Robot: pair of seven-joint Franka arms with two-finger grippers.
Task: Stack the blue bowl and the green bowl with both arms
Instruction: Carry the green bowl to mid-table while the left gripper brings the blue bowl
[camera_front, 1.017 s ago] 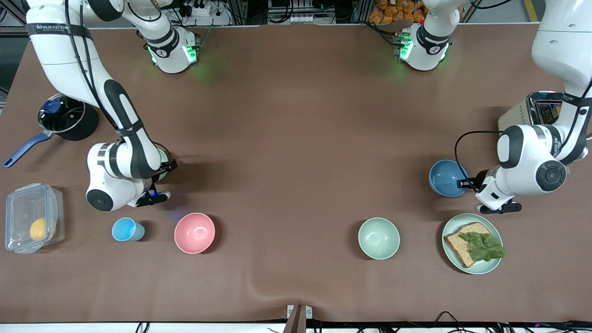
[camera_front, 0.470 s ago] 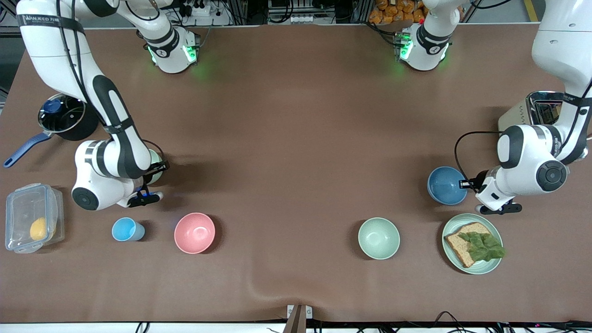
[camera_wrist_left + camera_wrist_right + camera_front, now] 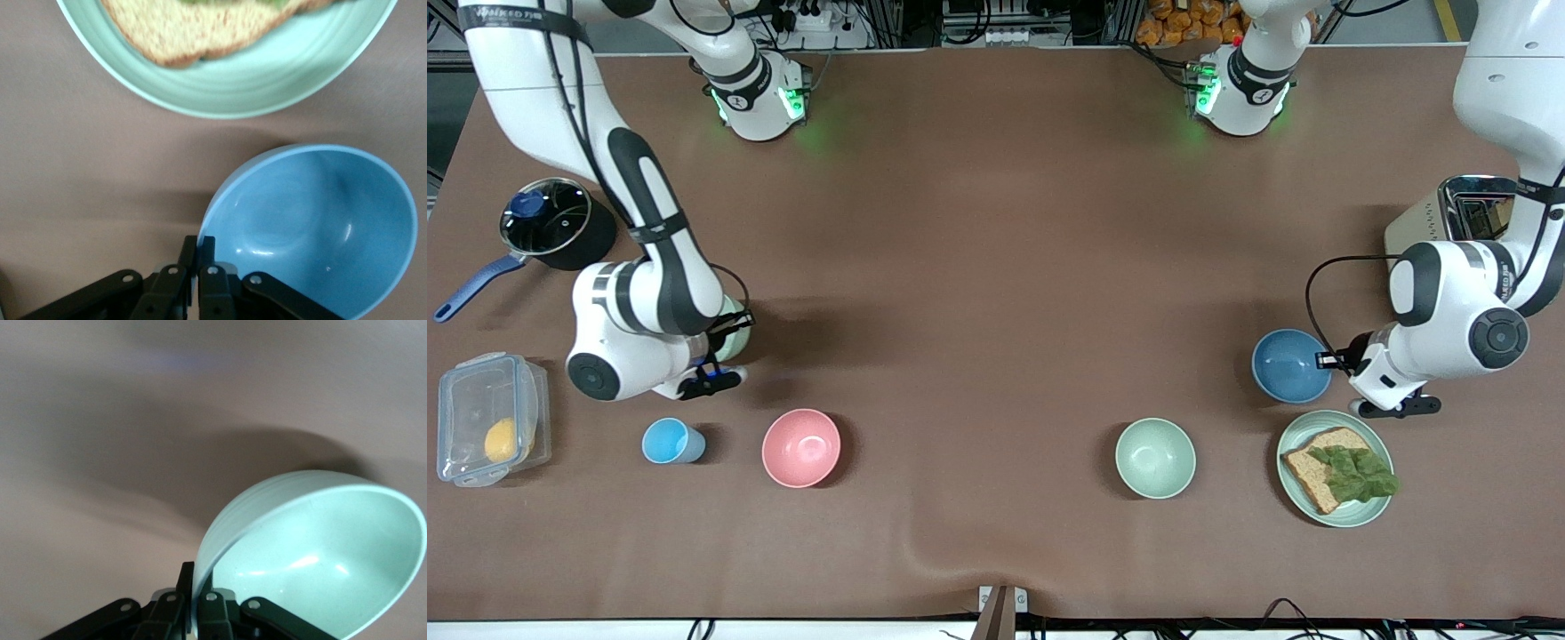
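My left gripper [image 3: 1327,360] is shut on the rim of the blue bowl [image 3: 1289,364] and holds it tilted just above the table, beside the plate. In the left wrist view the fingers [image 3: 200,248] pinch the blue bowl's [image 3: 313,220] rim. My right gripper [image 3: 731,325] is shut on the rim of the green bowl [image 3: 735,311], which is mostly hidden under the right arm, over the table above the pink bowl. In the right wrist view the green bowl [image 3: 320,547] hangs tilted above the table, its rim in the gripper [image 3: 198,579].
A mint-green plate [image 3: 1359,508] with bread and lettuce lies just nearer the camera than the blue bowl. A paler mint-green bowl [image 3: 1155,458], pink bowl [image 3: 801,447], sky-blue cup [image 3: 669,441], clear box [image 3: 489,431], lidded pot [image 3: 547,227] and toaster [image 3: 1463,213] also stand here.
The left gripper has carried the blue bowl a little toward the front camera, closer to the plate. The right arm has risen a little with the green bowl.
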